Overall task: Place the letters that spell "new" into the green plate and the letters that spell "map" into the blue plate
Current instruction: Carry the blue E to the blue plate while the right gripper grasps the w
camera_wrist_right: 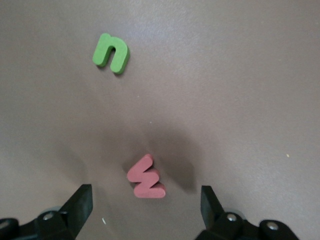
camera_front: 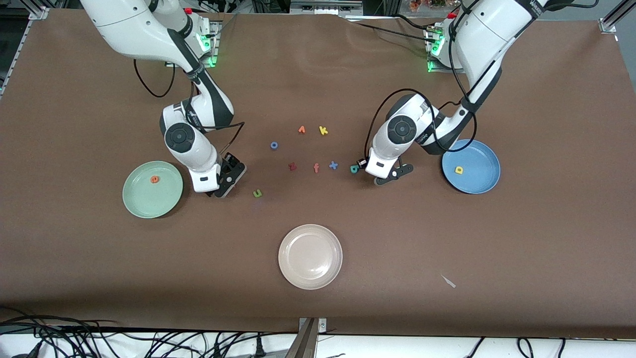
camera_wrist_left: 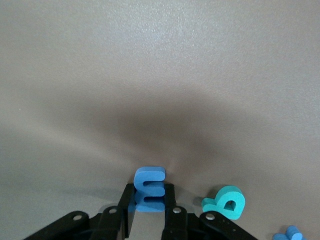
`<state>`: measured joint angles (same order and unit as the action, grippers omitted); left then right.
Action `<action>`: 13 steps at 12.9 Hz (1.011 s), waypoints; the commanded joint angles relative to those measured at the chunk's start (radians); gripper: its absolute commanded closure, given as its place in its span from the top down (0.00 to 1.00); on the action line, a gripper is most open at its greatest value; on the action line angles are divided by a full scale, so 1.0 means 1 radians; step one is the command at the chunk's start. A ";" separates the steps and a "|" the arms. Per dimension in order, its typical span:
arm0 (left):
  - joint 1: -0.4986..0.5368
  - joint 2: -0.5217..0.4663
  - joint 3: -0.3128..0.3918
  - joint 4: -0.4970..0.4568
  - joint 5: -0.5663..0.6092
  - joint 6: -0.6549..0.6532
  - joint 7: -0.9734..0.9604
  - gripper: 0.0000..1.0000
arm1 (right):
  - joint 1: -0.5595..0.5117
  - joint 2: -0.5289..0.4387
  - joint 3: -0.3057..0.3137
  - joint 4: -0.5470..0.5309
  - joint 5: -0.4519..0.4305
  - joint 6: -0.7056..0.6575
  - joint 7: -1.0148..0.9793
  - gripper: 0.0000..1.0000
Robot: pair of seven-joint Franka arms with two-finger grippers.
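Fingers of the left claw are pinching the blue "m" on the table, teal "p" lying just beside, both bound for the blue plate. The right claw is hovering spread over the salmon "w", green "n" ahead, the green plate nearby.

Pretty clearly a robotics lab, not anyone's home or kitchen. Two white robot arms are bolted along one edge of a big worktop covered in plain brown sheeting, with green status lights glowing at their bases. Aluminium framing sits at the corners, and a messy tangle of black cables hangs off the edge nearest the front camera. The foam letters and plastic plates look like test props
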<state>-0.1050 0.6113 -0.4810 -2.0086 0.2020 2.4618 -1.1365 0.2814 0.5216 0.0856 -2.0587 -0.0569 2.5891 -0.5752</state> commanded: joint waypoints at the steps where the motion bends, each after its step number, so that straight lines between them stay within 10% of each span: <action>1: 0.018 0.001 0.009 0.022 0.039 -0.023 0.007 0.01 | -0.005 0.018 0.000 0.011 -0.015 0.020 -0.038 0.88; 13: 0.471 -0.173 -0.025 0.022 0.017 -0.460 0.752 0.02 | -0.001 0.046 0.000 0.043 -0.027 0.019 -0.037 0.49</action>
<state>0.2942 0.4509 -0.4915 -1.9461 0.2064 2.0106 -0.5106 0.2812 0.5475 0.0842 -2.0314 -0.0713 2.6015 -0.6002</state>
